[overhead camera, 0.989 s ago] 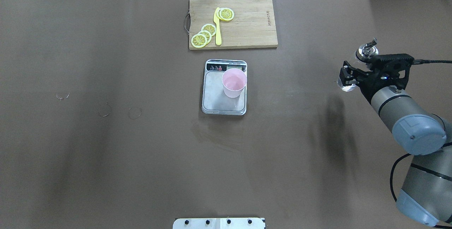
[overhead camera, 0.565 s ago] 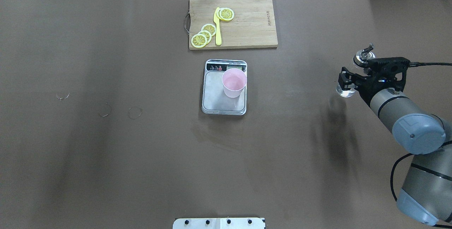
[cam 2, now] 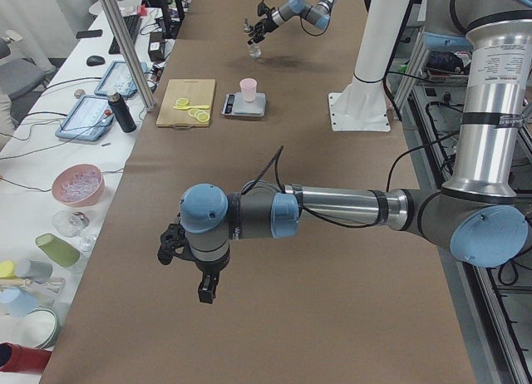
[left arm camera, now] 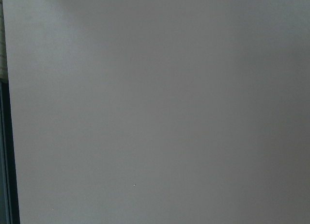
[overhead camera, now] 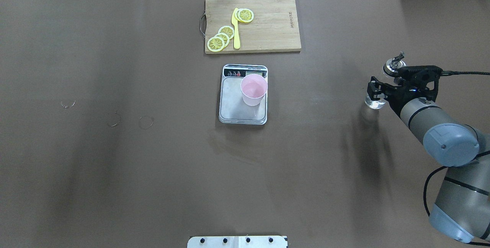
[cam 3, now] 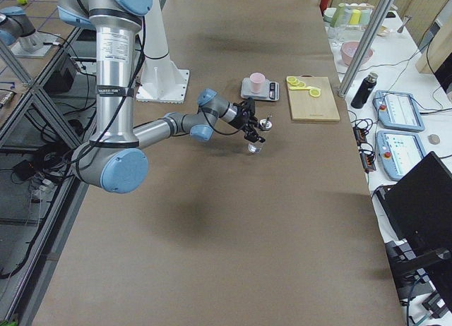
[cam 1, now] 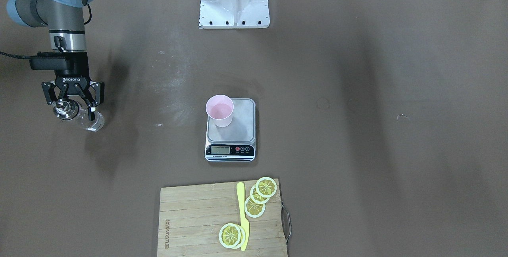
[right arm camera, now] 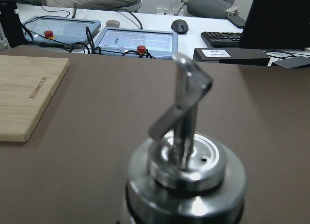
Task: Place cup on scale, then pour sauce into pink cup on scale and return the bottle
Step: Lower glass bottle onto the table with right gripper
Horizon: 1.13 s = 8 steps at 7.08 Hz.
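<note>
In the front-facing view you see the right fingers [cam 1: 94, 97] clenched on the bottle [cam 1: 88, 121] just below its metal collar [cam 1: 63, 108]. It is out toward the robot's right end of the counter [cam 1: 357, 50], well apart from the scale [cam 1: 242, 124]. The cup [cam 1: 219, 111] stands upright on the scale's platform, in a corner away from the display.

From overhead, the bottle's spout [overhead camera: 398, 57] points up. Beyond the scale lies a cutting board [overhead camera: 268, 22] with lemon slices [overhead camera: 222, 37] and a yellow knife [overhead camera: 236, 30].

From the right end, the bottle's base sits at or just above the counter; you cannot tell whether it touches.

From the left end, the left fingers [cam 2: 204, 286] hang over the near part of the counter. You cannot tell whether they are released or clenched.

The left wrist view gives you only bare counter.

The right wrist view is filled by the collar and spout, with a corner of the board at left.
</note>
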Each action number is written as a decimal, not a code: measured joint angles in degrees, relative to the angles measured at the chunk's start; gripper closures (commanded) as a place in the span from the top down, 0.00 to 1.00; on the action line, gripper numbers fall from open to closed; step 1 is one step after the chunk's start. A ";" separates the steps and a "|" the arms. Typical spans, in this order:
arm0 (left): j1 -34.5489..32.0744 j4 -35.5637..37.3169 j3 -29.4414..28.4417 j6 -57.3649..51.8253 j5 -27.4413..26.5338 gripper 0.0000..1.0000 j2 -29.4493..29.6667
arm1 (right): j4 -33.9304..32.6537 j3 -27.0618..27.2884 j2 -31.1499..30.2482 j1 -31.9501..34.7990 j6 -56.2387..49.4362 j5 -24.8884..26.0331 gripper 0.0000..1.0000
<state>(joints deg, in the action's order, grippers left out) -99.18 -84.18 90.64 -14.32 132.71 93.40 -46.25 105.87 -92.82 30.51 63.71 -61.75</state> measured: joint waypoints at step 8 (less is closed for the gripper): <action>0.04 -0.23 -0.18 0.00 -0.08 0.99 -1.12 | 0.00 -1.04 0.01 -0.05 0.10 -0.88 0.17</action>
<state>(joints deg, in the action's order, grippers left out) -99.14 -84.40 90.46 -14.33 132.64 92.28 -46.25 104.83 -92.81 30.46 63.81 -62.63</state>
